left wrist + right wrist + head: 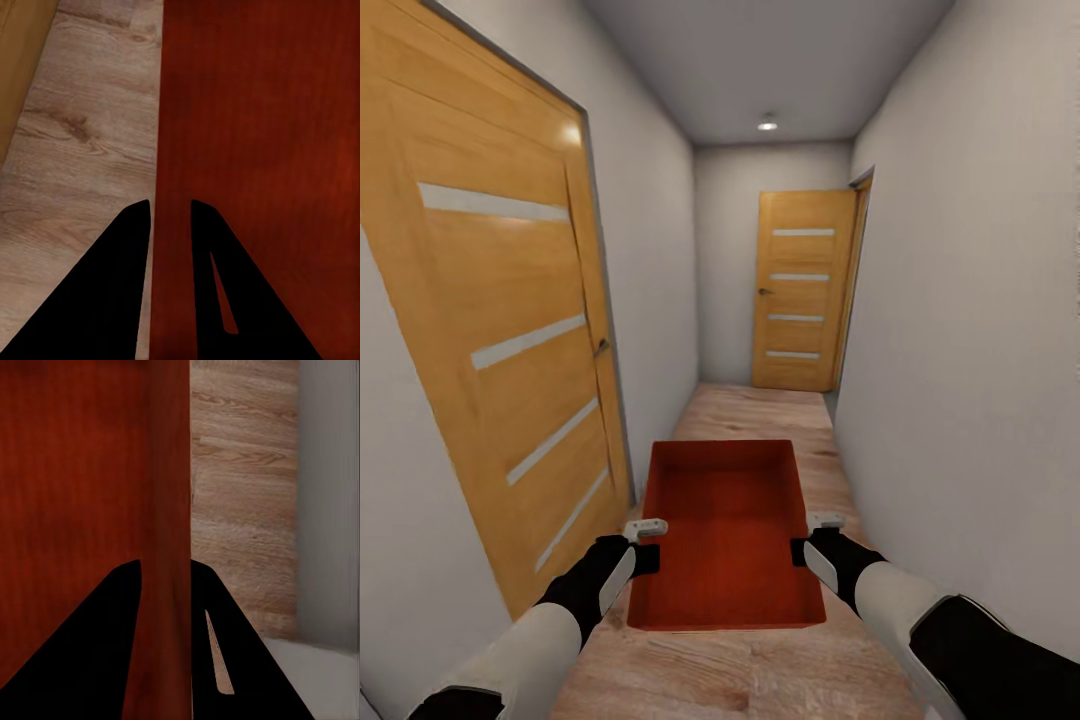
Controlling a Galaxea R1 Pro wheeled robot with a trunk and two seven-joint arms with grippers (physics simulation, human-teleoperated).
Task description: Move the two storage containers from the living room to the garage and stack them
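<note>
Down a hallway, left hand (pixel 647 545) and right hand (pixel 809 537) clamping red bin (pixel 726 535) walls

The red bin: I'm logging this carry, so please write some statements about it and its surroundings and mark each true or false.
1. Both grippers clamp the red bin, the left gripper on one side wall and the right gripper on the opposite wall. True.
2. The bin holds a stack of books. False: it is empty.
3. The robot is in a narrow hallway with a wood floor. True.
4. The door at the far end stands wide open. False: it is closed.
5. The bin rests on grey concrete. False: the grippers hold it above wood planks.
</note>
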